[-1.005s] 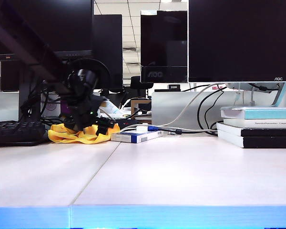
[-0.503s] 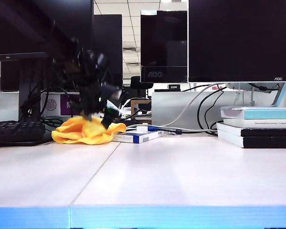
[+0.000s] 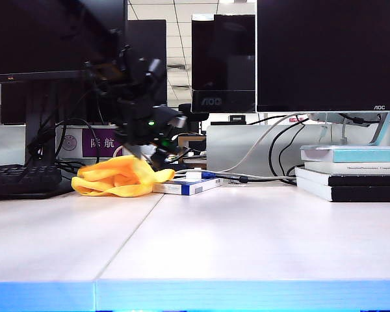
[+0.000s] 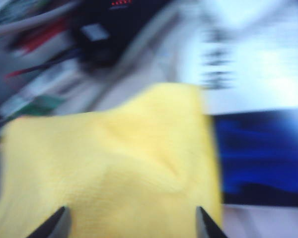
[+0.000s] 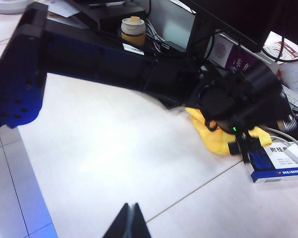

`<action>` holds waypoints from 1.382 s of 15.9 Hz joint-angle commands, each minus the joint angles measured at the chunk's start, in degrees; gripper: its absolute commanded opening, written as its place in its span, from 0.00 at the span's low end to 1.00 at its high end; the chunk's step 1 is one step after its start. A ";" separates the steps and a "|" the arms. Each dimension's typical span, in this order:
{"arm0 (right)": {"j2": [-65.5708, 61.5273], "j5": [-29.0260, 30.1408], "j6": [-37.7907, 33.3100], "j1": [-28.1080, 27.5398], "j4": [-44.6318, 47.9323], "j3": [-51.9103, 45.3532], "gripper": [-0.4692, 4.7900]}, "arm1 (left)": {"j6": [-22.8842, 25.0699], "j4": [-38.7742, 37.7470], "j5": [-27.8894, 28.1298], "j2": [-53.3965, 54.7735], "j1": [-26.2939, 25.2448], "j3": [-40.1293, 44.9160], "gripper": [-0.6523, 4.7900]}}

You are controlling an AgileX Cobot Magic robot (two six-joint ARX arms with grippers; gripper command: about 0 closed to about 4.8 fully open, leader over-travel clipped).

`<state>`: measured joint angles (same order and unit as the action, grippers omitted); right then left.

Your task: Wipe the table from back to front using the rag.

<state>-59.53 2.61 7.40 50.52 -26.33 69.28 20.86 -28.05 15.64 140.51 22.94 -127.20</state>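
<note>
Exterior view: the rag (image 3: 120,178) lies in a crumpled heap at the back left of the table (image 3: 247,240), directly below the left gripper (image 3: 161,151), which hangs just above the cloth's raised right-hand folds; whether the fingertips touch the fabric cannot be told. The left wrist view, strongly blurred, shows the rag (image 4: 114,168) filling the space ahead of the left gripper (image 4: 130,223), whose two dark fingertips (image 4: 57,223) stand wide apart at either side of the cloth, so the jaws are spread and nothing is clamped between them. The rag is one piece, soft yellow-orange, bunched into rounded folds with a fine woven texture. Just beside it, on the side away from the keyboard (image 3: 19,181), lies one flat blue-and-white box (image 3: 185,186), which the cloth's edge meets. Beyond the left gripper stand several dark monitors (image 3: 328,55), and well apart, at the far right, a stack of books (image 3: 351,172) rests on the table. In the right wrist view the right gripper (image 5: 129,220) shows as two dark fingertips pressed together, closed on nothing, over bare table (image 5: 114,163) well apart from the rag (image 5: 213,134); the left arm (image 5: 114,59) spans that view.
</note>
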 commanded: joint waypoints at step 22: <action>0.48 -13.11 -0.28 -4.13 10.25 0.17 0.09 | -3.30 -15.04 7.02 -18.25 7.37 -0.20 0.08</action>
<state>-58.94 -11.33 7.18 46.96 -19.44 69.25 17.37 -42.72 22.90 123.31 30.24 -127.26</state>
